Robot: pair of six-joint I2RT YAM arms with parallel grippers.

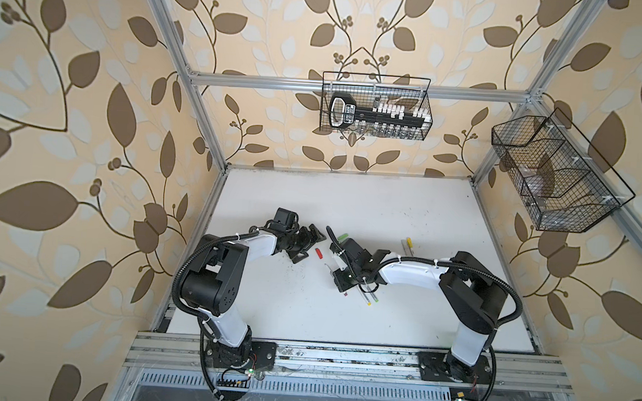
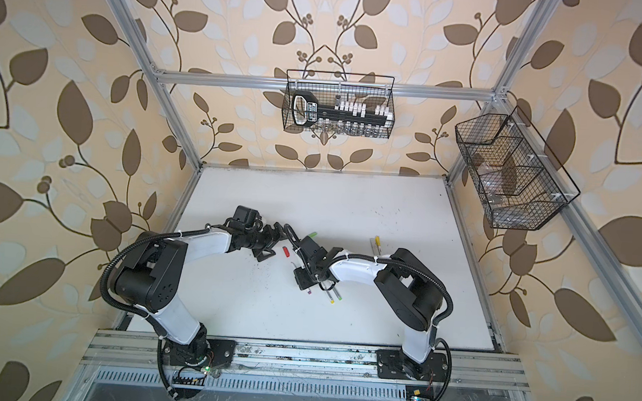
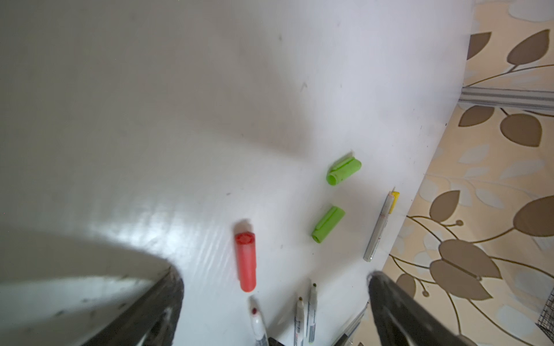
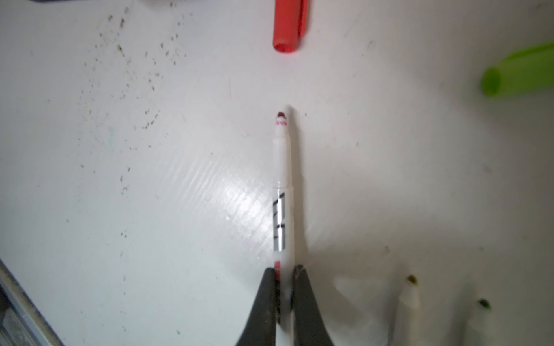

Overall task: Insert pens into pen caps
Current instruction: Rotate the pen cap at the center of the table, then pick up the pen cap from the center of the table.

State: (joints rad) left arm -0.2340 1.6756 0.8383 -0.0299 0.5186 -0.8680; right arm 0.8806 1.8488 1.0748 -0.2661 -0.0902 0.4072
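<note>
Right hand clamped on red-tipped pen | tip toward red cap mouth, axes aligned | left hand apart

Left wrist view: one red-tipped pen plus several other pens. Two green caps, one red cap and one yellow cap, four in all. In a top view: two wire baskets, at upper centre and upper right of the frame; two robot arms.

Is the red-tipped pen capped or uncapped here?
Uncapped: the red-tipped pen shows a bare tip, with table between it and the red cap; the right gripper holds it.
</note>
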